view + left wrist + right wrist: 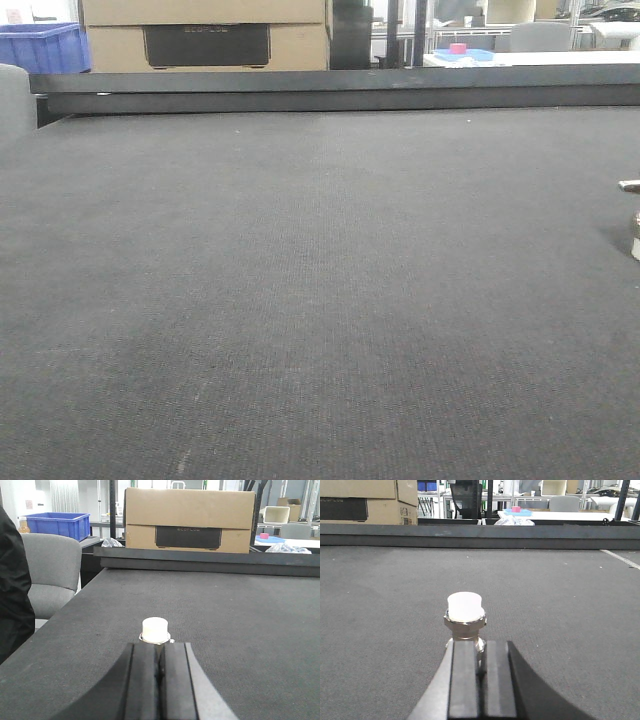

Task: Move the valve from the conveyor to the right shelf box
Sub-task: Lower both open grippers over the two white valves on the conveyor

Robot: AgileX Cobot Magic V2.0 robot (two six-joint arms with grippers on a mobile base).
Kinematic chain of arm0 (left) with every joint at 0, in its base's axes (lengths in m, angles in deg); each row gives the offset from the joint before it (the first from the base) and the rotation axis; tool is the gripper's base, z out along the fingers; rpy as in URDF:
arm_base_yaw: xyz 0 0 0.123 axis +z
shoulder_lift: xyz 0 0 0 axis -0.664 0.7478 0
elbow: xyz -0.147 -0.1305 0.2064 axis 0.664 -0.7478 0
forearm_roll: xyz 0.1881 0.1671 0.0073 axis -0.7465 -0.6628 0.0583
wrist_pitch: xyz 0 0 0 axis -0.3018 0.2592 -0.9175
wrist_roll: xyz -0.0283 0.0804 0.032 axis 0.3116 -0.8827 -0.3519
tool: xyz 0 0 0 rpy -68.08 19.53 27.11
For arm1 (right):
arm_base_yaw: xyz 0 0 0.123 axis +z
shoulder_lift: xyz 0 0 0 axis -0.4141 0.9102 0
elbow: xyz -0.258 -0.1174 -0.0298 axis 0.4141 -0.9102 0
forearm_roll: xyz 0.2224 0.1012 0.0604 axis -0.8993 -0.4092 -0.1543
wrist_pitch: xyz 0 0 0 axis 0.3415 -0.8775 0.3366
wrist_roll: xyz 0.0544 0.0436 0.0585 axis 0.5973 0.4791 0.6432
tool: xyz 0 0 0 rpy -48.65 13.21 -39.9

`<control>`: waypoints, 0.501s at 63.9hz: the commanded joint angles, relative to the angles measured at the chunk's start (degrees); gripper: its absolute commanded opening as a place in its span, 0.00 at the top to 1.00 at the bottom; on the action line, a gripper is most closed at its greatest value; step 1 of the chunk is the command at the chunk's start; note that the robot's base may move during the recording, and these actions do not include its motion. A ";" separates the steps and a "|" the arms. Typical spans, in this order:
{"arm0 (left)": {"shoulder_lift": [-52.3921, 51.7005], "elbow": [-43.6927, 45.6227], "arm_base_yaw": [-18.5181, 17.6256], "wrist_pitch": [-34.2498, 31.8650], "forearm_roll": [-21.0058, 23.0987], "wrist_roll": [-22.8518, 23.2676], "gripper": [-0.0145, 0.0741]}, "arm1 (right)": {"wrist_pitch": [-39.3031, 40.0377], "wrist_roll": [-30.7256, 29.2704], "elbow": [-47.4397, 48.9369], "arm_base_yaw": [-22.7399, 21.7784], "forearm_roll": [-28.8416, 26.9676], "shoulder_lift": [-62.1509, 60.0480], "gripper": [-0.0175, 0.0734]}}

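Note:
The conveyor (pixel 300 300) is a wide dark grey woven belt with a black rail (pixel 330 95) at the back. The valve (pixel 465 617) is silvery with a hex collar and a white cap. It stands upright at my right gripper's (pixel 480 647) tips, and a silvery part of it sits in the narrow gap between the closed jaws. In the front view only a sliver of the valve (pixel 634 225) shows at the right edge. My left gripper (pixel 160 650) is shut. A second white-capped piece (pixel 155 630) stands right at its tips; I cannot tell whether they touch.
A cardboard box (pixel 190 520) and a blue bin (pixel 57 525) stand behind the rail. A grey chair (pixel 50 575) is off the belt's left edge, with something dark (pixel 12 590) beside it. No shelf box is in view.

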 commanded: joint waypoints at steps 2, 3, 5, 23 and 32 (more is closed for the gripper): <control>-0.32 0.14 -0.02 -0.90 0.31 0.36 0.96 | 1.39 0.14 0.00 -0.19 0.12 -0.23 0.98; -0.32 0.14 -0.02 -0.90 0.31 0.36 0.96 | 1.39 0.14 0.00 -0.19 0.12 -0.23 0.98; -0.32 0.14 -0.02 -0.90 0.31 0.36 0.96 | 1.39 0.14 0.00 -0.19 0.12 -0.23 0.98; -0.32 0.14 -0.02 -0.90 0.31 0.36 0.96 | 1.39 0.14 0.00 -0.19 0.12 -0.23 0.98; -0.32 0.14 -0.02 -1.06 0.31 0.36 0.96 | 2.80 0.14 0.00 -0.19 0.12 -0.23 0.98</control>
